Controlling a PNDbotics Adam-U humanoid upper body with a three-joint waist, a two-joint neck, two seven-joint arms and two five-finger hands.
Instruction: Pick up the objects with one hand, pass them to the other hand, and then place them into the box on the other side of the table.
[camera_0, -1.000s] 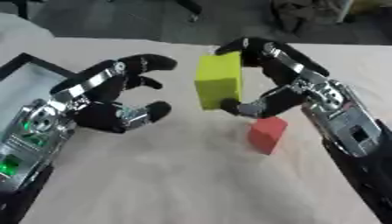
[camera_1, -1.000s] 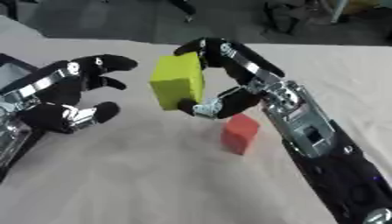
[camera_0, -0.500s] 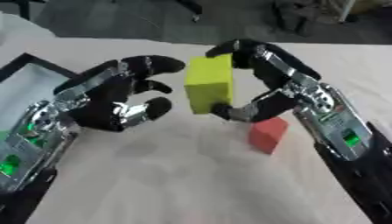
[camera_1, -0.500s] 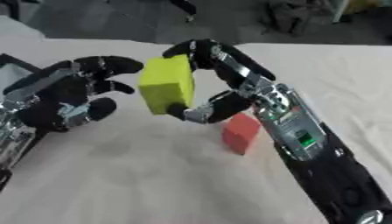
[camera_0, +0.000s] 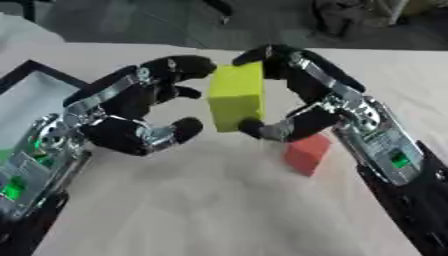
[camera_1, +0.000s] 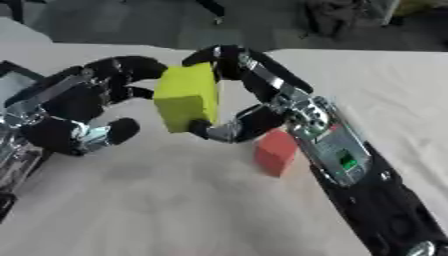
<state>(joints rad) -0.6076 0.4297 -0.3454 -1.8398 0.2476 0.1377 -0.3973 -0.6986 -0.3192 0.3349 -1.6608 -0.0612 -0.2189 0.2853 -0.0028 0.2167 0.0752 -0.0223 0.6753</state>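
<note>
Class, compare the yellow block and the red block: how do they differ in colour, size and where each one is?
The yellow block looks bigger than the red block. The yellow block is held up, pinched by the right robot hand beside the open left robot hand; the red block rests on the table, untouched. Both are plain, box-shaped blocks.

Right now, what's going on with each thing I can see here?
Yellow block: off the table, pinched by the right hand.
Left hand: open, cupped beside the block.
Red block: resting on the table.
Box: at the left edge.
</note>
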